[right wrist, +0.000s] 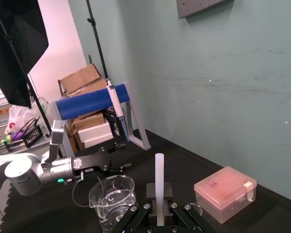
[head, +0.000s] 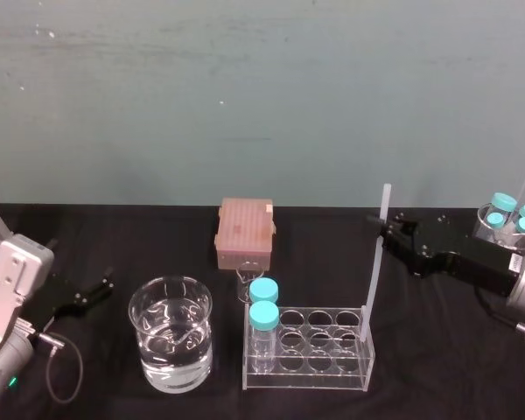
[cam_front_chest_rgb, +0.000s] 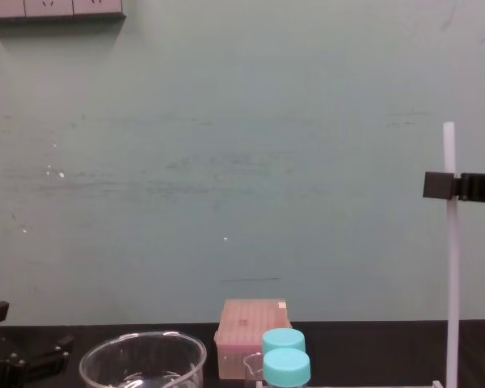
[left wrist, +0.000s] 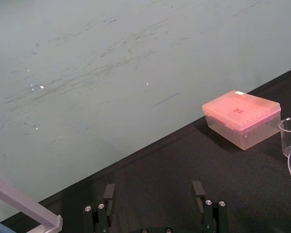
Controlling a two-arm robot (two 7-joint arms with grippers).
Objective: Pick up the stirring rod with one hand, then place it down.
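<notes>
Surface: black-clothed table [head: 437,367]. At centre, a clear acrylic tube rack [head: 306,376], with a glass beaker [head: 171,346] of water to its left.

Black, ribbed-fingered right gripper [head: 384,224] pinches the thin translucent-white stirring rod [head: 375,262] near its top. Rod stands upright, lower end at the rack's right end.

Black left gripper [left wrist: 153,190] parked at left, fingers spread.

Judged: grasp and lift made; set-down not yet done.

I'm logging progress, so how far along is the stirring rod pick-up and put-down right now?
Done: the right gripper is shut on the stirring rod near its top. In hand: the set-down, with the rod's lower end at the clear rack's right end. Left: lowering it the rest of the way and letting go. The left gripper rests open, off to the left.
</notes>
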